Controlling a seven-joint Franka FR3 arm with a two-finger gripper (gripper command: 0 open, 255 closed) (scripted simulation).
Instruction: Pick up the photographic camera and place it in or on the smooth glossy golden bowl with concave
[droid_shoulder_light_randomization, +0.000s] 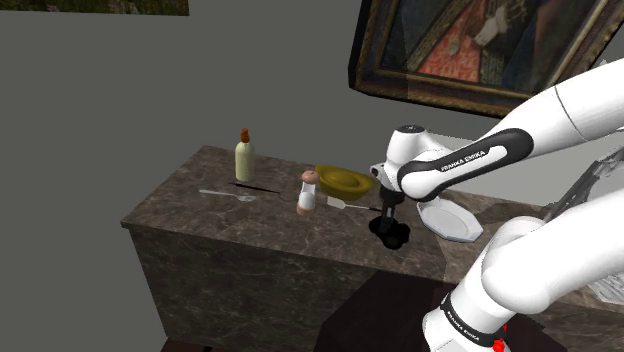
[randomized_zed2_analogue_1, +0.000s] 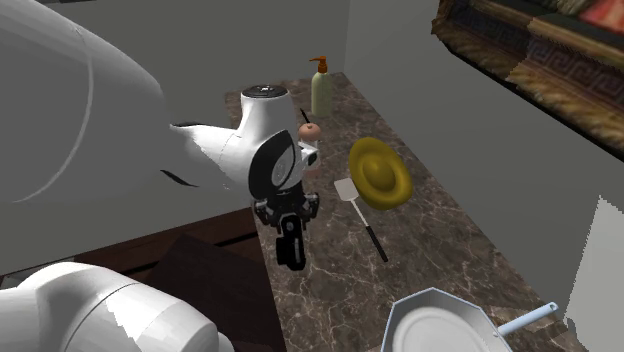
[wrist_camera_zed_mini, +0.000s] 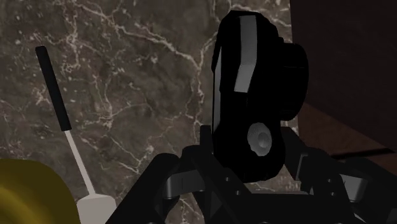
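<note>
The photographic camera is a black body with a grey stripe and a round knob. It sits between my gripper's two fingers, which clasp its sides. In the shoulder view the gripper hangs straight down with the camera at the marble counter's near edge. I cannot tell whether the camera touches the counter. The golden bowl stands a short way off toward the wall. In the second exterior view the bowl lies to the right of the camera and gripper.
A spatula lies between the camera and the bowl. A shaker, a bottle and a spoon stand further along the counter. A white pan sits beside the arm. A framed painting hangs on the wall.
</note>
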